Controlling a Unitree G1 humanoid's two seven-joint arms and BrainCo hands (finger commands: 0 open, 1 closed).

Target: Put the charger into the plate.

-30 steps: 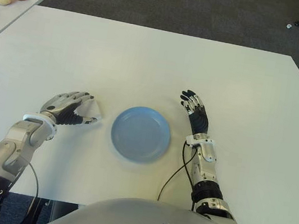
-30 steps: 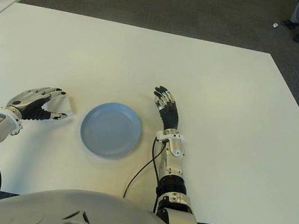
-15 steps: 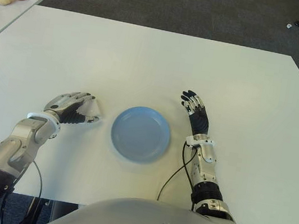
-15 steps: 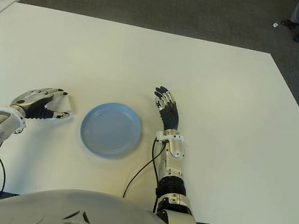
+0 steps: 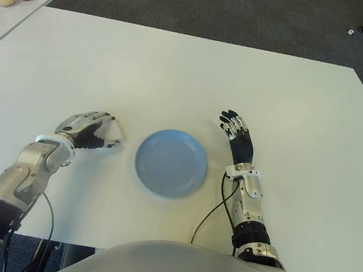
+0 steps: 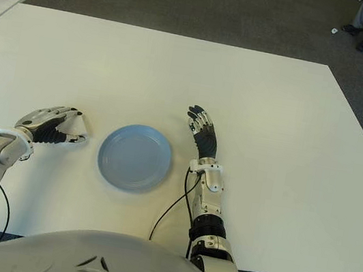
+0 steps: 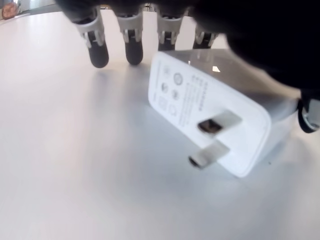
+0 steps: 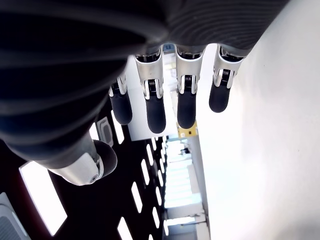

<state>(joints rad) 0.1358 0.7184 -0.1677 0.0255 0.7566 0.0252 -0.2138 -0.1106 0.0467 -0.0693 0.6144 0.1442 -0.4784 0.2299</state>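
Already your left hand [image 5: 88, 129] cups the white charger [image 7: 210, 117] lying on the table [image 5: 177, 73], fingers spread open around it; the plate [image 5: 171, 162] lies at its three o'clock. Right hand [image 5: 237, 134] shows open beside the plate's right.

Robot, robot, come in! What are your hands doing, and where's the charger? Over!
Left hand cupped over white charger on table, left of blue plate. Right hand open, right of plate. Plate empty, path clear.
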